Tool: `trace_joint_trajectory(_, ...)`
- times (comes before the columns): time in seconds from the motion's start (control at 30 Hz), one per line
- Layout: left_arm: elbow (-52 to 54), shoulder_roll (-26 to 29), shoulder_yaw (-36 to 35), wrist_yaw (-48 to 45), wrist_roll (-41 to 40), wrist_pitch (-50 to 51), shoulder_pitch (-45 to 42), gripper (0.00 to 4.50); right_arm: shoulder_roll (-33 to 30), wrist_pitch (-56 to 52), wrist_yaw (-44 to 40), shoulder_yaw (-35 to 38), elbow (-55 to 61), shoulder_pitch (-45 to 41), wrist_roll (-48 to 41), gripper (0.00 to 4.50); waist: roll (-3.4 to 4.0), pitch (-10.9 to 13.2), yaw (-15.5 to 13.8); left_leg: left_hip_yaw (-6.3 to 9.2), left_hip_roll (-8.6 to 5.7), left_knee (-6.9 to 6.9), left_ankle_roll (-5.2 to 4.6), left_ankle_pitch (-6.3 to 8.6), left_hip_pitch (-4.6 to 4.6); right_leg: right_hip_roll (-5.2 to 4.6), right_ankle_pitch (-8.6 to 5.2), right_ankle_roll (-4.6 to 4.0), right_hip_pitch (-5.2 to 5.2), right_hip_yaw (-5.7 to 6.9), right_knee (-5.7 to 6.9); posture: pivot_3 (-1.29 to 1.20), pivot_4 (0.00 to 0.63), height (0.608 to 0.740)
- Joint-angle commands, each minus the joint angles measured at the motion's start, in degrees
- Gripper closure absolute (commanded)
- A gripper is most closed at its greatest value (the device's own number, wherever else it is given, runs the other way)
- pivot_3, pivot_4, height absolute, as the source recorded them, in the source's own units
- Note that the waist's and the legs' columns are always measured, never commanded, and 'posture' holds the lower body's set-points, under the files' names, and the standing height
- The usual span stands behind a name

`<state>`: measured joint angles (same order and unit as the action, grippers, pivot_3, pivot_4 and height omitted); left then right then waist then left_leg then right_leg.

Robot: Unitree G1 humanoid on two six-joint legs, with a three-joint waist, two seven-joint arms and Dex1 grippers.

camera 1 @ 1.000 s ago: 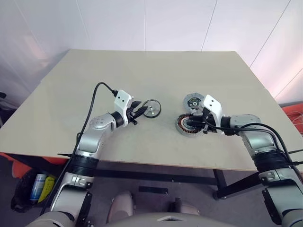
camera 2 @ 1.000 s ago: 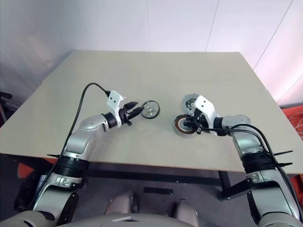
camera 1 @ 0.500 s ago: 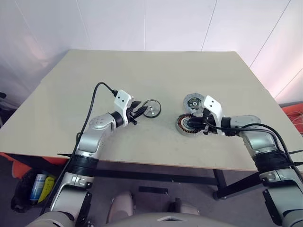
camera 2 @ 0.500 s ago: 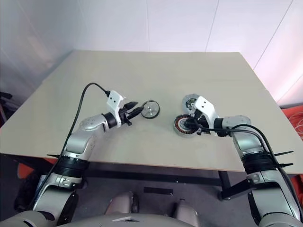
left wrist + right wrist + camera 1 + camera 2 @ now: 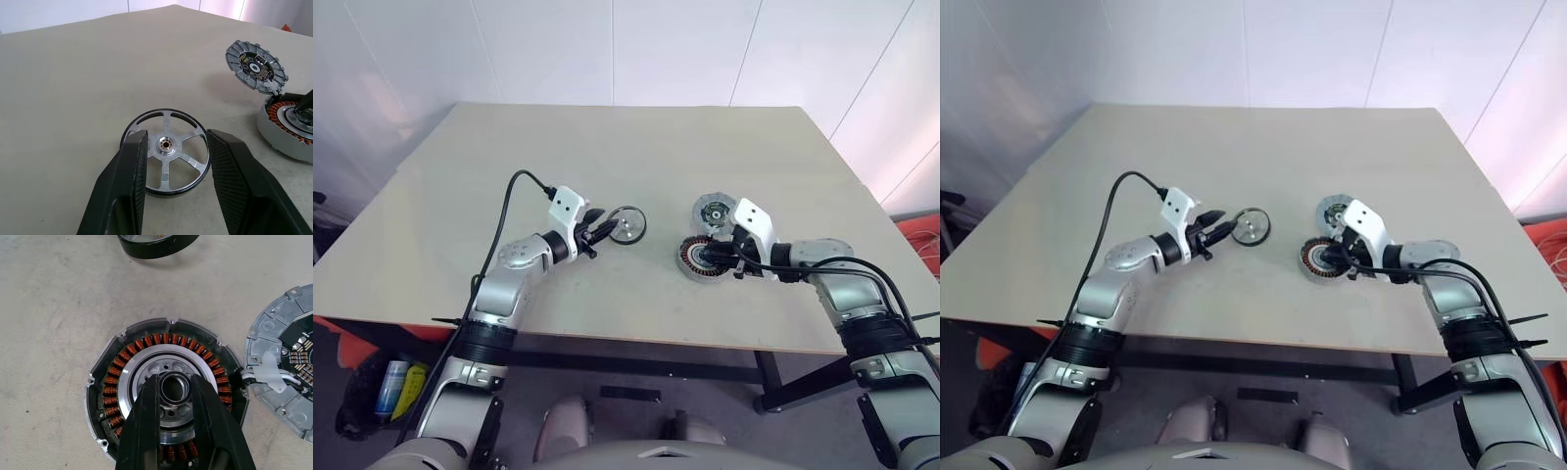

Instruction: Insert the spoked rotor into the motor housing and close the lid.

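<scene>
Bare table point(image 5: 656, 157) beyond lid point(image 5: 713, 209)

Left two-finger black gripper point(image 5: 171, 161) reaching toward 2 o'clock from a bent elbow, fingers point(image 5: 128, 191) parted partway, roughly level. Right two-finger black gripper point(image 5: 175, 396) angled toward 9 o'clock and tipped down, fingers point(image 5: 146, 431) set narrowly apart. Both forearms extended forward, wrists turned inward.

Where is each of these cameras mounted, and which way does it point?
Head views: from the head, down over the table and both arms.
Left wrist view: along the left gripper, fingers either side of the spoked rotor.
Right wrist view: along the right gripper, over the motor housing.
Both wrist views share the housing and lid.
</scene>
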<state>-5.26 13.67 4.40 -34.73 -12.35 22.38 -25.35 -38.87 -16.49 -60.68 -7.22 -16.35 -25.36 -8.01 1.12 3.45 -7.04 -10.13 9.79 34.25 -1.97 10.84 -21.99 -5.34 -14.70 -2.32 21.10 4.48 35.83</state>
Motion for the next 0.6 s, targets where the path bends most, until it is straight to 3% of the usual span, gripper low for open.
trace_joint_trajectory(0.03, 0.8, 0.6, -0.5, 0.0, 0.0, -1.4, -1.2, 2.5, -0.6, -0.4, -1.0, 1.3, 1.3, -0.9, -1.0, 3.54, 0.0, 0.0, 0.0, 0.0, 0.0, 0.0, 0.0, 0.0, 0.0, 0.0, 0.0, 0.0, 0.0, 0.0, 0.0, 0.0, 0.0, 0.74)
trace_joint_trajectory(0.17, 0.8, 0.7, -0.5, 0.0, 0.0, -1.4, -1.3, 2.5, -0.1, 1.5, 1.5, 1.7, 0.6, -1.2, 0.4, 2.33, 0.0, 0.0, 0.0, 0.0, 0.01, 0.0, 0.01, 0.0, 0.0, 0.0, 0.0, 0.0, 0.01, 0.0, 0.01, 0.0, 0.0, 0.74)
trace_joint_trajectory(0.57, 0.5, 0.7, -0.4, 0.0, 0.1, -1.6, -1.4, 2.5, 0.2, 2.2, 1.3, 3.4, 2.0, -2.1, -2.2, 2.33, 0.0, 0.0, 0.0, 0.0, 0.0, 0.0, 0.01, 0.0, 0.0, 0.0, 0.0, 0.0, 0.01, 0.0, 0.01, 0.0, 0.0, 0.74)
trace_joint_trajectory(0.6, 0.5, 0.7, -0.4, -0.1, 0.1, -1.6, -1.4, 2.5, 0.2, 2.2, 1.4, 3.5, 2.0, -2.2, -2.4, 2.5, 0.0, 0.0, 0.0, 0.0, 0.0, 0.0, 0.01, 0.0, 0.0, 0.0, 0.0, 0.0, 0.01, 0.0, 0.01, 0.0, 0.0, 0.74)
